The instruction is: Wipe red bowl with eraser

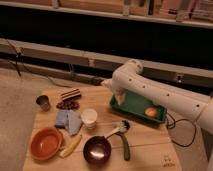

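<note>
1. One arm (160,95) is in your view. It is white, enters from the right edge and bends above the back right part of the wooden table (150,147).
2. Gripper (118,98): it hangs at the arm's end, over the left rim of the green tray (131,111). You won't be able to make out how wide it stands, or whether it touches the tray.
3. Eraser (70,94): your striped block lies at the back left of the table, well apart from the gripper. It sits just behind the dark brown cluster (67,105), and the metal cup (43,103) is to its left.
4. Red bowl (46,143): it stands upright at the front left corner, well apart from both the eraser and the gripper. A banana (70,146) lies just beside its right rim.
5. Between the eraser and the red bowl you have the blue-grey cloth (68,120), with a white cup (89,118) just to its right.
6. Front centre: the dark shiny bowl (97,150) stands to the right of the banana.
7. A long green object lies just right of the dark shiny bowl, one end pointing toward the tray.
8. The tray sits at the back right and holds an orange fruit (151,112) toward its right side.
</note>
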Controlling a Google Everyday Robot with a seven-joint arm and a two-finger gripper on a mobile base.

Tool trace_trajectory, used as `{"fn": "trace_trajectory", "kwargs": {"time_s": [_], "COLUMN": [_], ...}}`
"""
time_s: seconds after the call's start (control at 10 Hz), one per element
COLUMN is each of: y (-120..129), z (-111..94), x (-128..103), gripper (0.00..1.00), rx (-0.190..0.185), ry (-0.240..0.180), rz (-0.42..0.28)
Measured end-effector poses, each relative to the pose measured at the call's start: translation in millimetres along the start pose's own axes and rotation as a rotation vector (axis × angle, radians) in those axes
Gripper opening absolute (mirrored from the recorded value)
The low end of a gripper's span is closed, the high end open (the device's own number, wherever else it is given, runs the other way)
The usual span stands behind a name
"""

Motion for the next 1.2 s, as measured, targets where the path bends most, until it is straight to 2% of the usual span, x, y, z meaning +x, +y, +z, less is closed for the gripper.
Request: {"fn": "trace_trajectory", "kwargs": {"time_s": [0.4,0.6,0.8,1.2], "y": [-27,-47,-74,-147], "z": [26,49,71,117], "x": [22,25,16,-25], "gripper": [0.83,0.83,0.83,0.83], "rx": [-0.030,-0.048,-0.060,-0.072], "ry": [-0.036,-0.066,-0.096,-0.158], "rz": [-0.030,-0.054,-0.088,-0.173]}}
